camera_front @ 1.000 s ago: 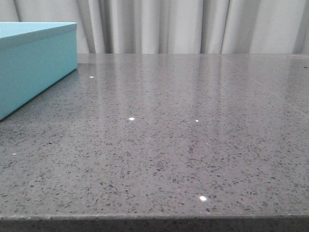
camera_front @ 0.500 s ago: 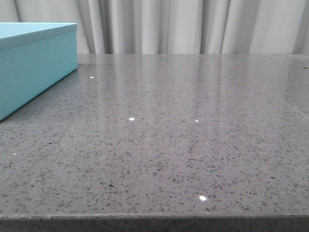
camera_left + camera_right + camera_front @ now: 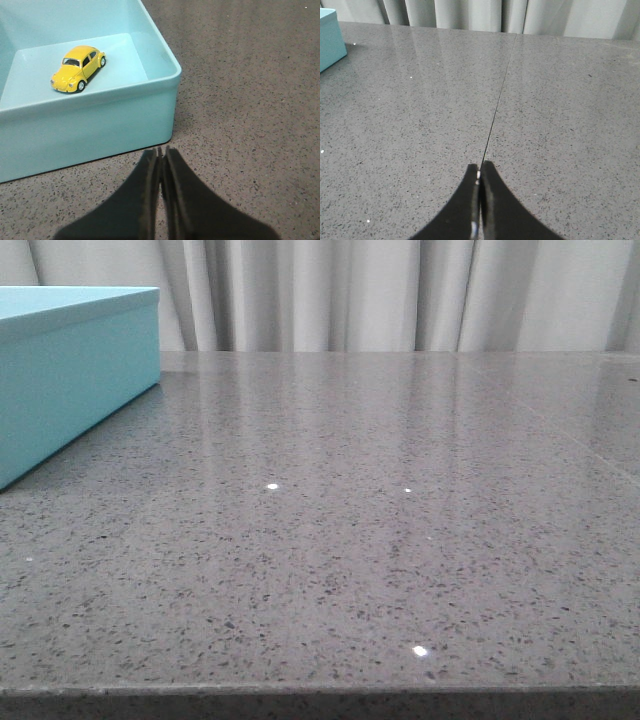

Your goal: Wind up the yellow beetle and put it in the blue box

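Note:
The yellow beetle (image 3: pixel 78 68) sits on its wheels inside the blue box (image 3: pixel 100 112), near the middle of the box floor, seen in the left wrist view. My left gripper (image 3: pixel 161 152) is shut and empty, above the table just outside the box's near wall. The blue box also shows at the far left of the front view (image 3: pixel 70 370) and at the edge of the right wrist view (image 3: pixel 329 37). My right gripper (image 3: pixel 479 170) is shut and empty over bare table, well away from the box. Neither gripper shows in the front view.
The grey speckled stone table (image 3: pixel 380 520) has a thin seam line (image 3: pixel 497 100) running away from my right gripper. Pale curtains (image 3: pixel 380 290) hang behind the table's far edge. The table's front edge (image 3: pixel 320 690) runs along the bottom of the front view.

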Tool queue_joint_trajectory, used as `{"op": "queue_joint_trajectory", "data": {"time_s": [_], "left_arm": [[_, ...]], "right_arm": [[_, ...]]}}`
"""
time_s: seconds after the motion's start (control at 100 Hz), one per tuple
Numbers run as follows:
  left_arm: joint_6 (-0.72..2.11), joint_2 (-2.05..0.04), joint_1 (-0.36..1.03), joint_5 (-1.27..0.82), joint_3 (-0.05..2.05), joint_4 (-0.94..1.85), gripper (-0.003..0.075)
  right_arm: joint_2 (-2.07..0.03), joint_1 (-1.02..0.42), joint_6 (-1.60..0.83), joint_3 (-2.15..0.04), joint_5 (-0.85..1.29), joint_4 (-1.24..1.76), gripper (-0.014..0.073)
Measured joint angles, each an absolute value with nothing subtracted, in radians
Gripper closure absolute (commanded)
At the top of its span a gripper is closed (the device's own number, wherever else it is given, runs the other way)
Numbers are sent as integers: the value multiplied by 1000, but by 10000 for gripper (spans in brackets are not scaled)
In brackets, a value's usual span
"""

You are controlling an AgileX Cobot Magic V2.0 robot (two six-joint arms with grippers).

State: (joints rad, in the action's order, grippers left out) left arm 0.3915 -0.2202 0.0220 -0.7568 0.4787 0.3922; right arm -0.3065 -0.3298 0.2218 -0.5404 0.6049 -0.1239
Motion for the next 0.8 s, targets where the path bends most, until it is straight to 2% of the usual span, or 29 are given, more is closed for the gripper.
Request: {"op": "queue_joint_trajectory", "data": {"time_s": [0.62,0.8], "left_arm": [[391,-216,22,-754,468,372,739],[364,-181,22,-574,381,351,739]], "right_arm": [[-307,-330,222,-540,605,-124,661],[-307,-330,222,-540,605,-124,661]]}}
